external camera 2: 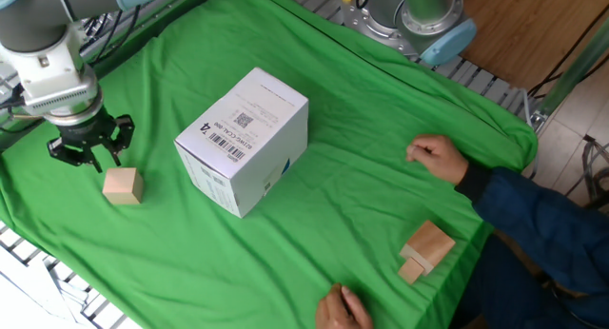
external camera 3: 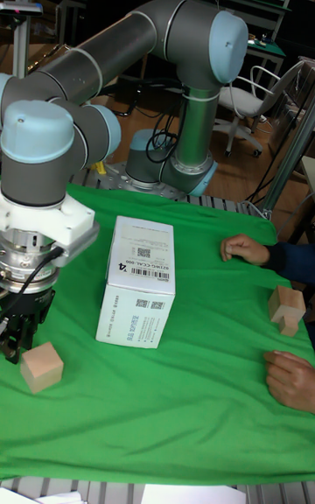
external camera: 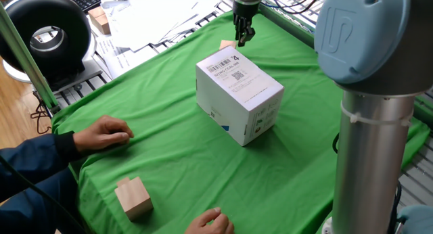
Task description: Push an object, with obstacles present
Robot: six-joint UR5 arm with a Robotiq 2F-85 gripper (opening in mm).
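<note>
I see the gripper (external camera 2: 84, 158) low over the green cloth (external camera 2: 362, 215), just behind the small wooden cube (external camera 2: 123, 185); its fingers look slightly spread and hold nothing. The cube lies left of the white box (external camera 2: 245, 141), apart from it, near the cloth's edge.

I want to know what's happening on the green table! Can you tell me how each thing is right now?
Small wooden cube: flat on the cloth, not held.
Gripper: right beside the cube; partly open.
White box: upright on the cloth, closed, apart from the cube.
Bigger wooden block: resting near the person's hands, untouched.
Person's hand: resting on the cloth, holding nothing.
</note>
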